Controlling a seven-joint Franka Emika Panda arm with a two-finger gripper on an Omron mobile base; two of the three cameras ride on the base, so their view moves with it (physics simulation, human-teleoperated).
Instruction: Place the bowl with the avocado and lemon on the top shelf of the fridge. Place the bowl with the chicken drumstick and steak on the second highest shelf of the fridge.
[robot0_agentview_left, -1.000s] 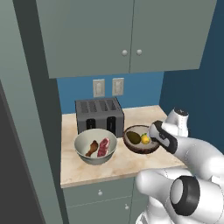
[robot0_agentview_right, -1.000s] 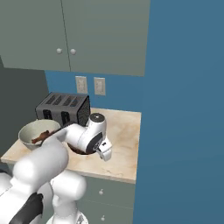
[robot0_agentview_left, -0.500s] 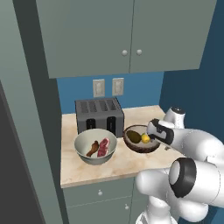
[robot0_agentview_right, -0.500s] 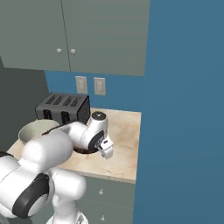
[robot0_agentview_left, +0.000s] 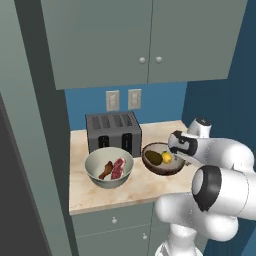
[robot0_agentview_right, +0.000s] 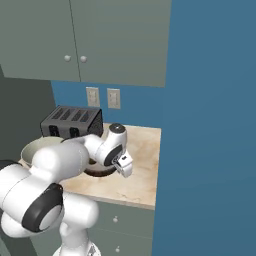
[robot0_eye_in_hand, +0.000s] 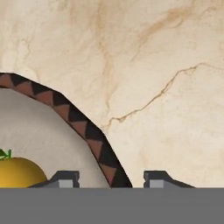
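The dark brown bowl (robot0_agentview_left: 161, 171) stands on the counter right of the toaster, with the avocado (robot0_agentview_left: 154, 157) and the lemon (robot0_agentview_left: 166, 158) inside. My gripper (robot0_agentview_left: 176, 157) reaches down over the bowl's right rim. In the hand view the patterned rim (robot0_eye_in_hand: 74, 118) runs between my two fingertips, one inside by the lemon (robot0_eye_in_hand: 19, 173) and one outside, and my gripper (robot0_eye_in_hand: 111, 179) is open with a gap on each side. The pale grey bowl (robot0_agentview_left: 95, 161) to the left holds the chicken drumstick (robot0_agentview_left: 105, 170) and the steak (robot0_agentview_left: 119, 167). The fridge's shelves are out of view.
A dark toaster (robot0_agentview_left: 112, 132) stands behind both bowls against the blue wall. Grey cabinets hang above the counter. A blue wall (robot0_agentview_right: 210, 125) closes the counter's right end, and a tall grey panel (robot0_agentview_left: 25, 150) bounds its left. Bare marble counter (robot0_eye_in_hand: 153, 65) lies beyond the brown bowl.
The hand has stayed at the brown bowl's right rim while the arm's elbow has swung up and closer to the cameras. The brown bowl has shifted slightly to the right; the pale bowl has not moved.
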